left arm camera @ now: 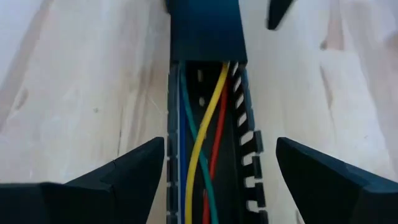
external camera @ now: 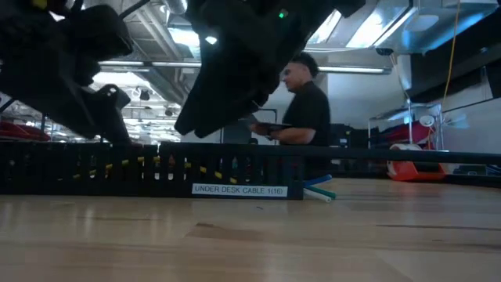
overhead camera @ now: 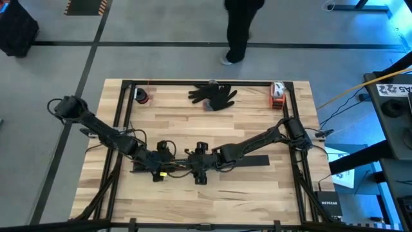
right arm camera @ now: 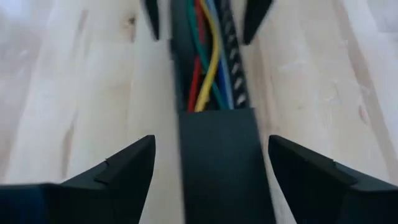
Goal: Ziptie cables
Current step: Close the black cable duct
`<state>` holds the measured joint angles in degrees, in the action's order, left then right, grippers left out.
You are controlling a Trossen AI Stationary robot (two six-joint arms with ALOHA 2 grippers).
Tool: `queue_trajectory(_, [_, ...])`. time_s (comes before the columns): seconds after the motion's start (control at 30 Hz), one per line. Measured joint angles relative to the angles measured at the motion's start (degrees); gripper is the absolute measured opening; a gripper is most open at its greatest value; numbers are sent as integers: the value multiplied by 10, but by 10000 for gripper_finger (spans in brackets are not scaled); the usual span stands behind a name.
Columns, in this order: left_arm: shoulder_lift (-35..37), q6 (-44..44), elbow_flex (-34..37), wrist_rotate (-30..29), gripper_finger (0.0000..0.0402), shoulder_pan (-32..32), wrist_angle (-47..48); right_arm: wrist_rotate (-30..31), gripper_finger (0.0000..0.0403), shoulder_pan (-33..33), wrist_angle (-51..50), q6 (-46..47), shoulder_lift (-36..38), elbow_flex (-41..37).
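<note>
Both arms met near the table's middle, straddling the black slotted channel (overhead camera: 193, 164). The left gripper (left arm camera: 214, 171) and right gripper (right arm camera: 208, 165) each stood spread, pinching nothing, one finger either side of its walls. The cables (left arm camera: 205, 143) lay inside, likely kept there for tying

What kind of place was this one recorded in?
Probably a robotics lab or workshop: a wooden table on a grey floor with taped lines, exposed ceiling ducts and strip lights in the low view, and a person standing behind the table.
</note>
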<state>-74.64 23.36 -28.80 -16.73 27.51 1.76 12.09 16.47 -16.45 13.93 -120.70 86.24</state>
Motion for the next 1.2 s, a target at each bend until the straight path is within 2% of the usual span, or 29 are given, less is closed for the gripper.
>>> queue_trajectory(0.43, [-49, -3, 0, 0, 304, -2, -18, -11, 303, 1, 3, -5, -10, 0])
queue_trajectory(0.6, [-78, 20, 0, -2, 303, -5, -42, 8, 303, 1, 3, -11, -13, 0])
queue_trajectory(0.83, [-85, 36, 0, -6, 273, -11, -42, 29, 303, -4, -4, -26, -13, 5])
queue_trajectory(1.03, [-85, 33, 0, -6, 245, -10, -43, 34, 303, -7, -39, -40, -11, 38])
queue_trajectory(1.2, [-85, 33, 0, -6, 239, -10, -43, -28, 303, -24, -79, -49, -12, 37])
